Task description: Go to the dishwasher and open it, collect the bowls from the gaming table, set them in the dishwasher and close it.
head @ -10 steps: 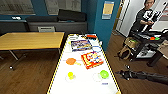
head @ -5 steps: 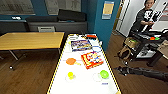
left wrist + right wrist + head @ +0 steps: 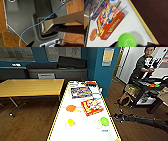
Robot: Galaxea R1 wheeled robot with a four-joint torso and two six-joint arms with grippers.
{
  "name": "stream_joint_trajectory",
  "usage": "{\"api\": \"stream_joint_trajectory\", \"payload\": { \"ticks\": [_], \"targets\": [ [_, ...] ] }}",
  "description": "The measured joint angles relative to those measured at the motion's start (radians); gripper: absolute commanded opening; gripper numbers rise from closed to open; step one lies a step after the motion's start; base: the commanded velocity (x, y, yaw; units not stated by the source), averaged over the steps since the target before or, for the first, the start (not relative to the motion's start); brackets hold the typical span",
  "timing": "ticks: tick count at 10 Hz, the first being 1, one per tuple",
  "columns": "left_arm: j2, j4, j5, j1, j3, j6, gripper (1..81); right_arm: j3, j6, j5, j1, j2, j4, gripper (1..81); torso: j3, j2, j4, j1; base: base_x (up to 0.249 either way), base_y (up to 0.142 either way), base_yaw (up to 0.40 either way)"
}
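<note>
Head view, tabletop: the gaming table (image 3: 82, 129) runs from near to far, a white top with a yellow edge.
Head view, bowls and paddle: a green bowl (image 3: 104, 121) sits near the right edge at the near end; a yellow-green bowl (image 3: 70, 122) sits near the left edge; an orange paddle (image 3: 71, 108) lies farther along, left of the red box (image 3: 92, 106).
Head view, boxes: a purple game box (image 3: 81, 92) lies beyond the red box; its writing is too blurred to read.
Head view, right arm: the dark right arm (image 3: 142, 120) reaches in from the right, over the floor just beside the table's right edge; whether its tool is open or closed I cannot tell.
Head view, open room: bare wooden floor (image 3: 32, 122) lies between the gaming table and the plain wooden table (image 3: 30, 87) on the left.
Head view, person: a person (image 3: 145, 65) stands far right behind a black cart (image 3: 143, 90).
Left wrist view: a blue cable (image 3: 37, 24) crosses the robot's grey body over wooden floor; the left tool's state cannot be told.
Right wrist view, writing: the red box reads "HEDBANZ" on its side.
Right wrist view, edges: the green bowl rests on the white top close beside the red box, apart from the yellow edge (image 3: 140, 21); dark floor lies beyond that edge.
</note>
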Motion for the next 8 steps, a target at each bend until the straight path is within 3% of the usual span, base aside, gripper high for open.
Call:
{"api": "stream_joint_trajectory", "payload": {
  "ticks": [3,8],
  "targets": [
    [0.000,0.000,0.009,0.000,0.000,0.000,81.1,-0.051,0.000,0.000,-0.007,0.043,0.000,81.1,-0.003,0.000,0.000,0.000,0.000,0.000,0.000],
    [0.001,0.000,0.013,-0.016,0.000,0.000,81.1,-0.080,0.000,0.007,-0.006,0.077,0.000,81.1,-0.081,0.001,0.000,0.000,0.000,0.000,0.000]
  ]
}}
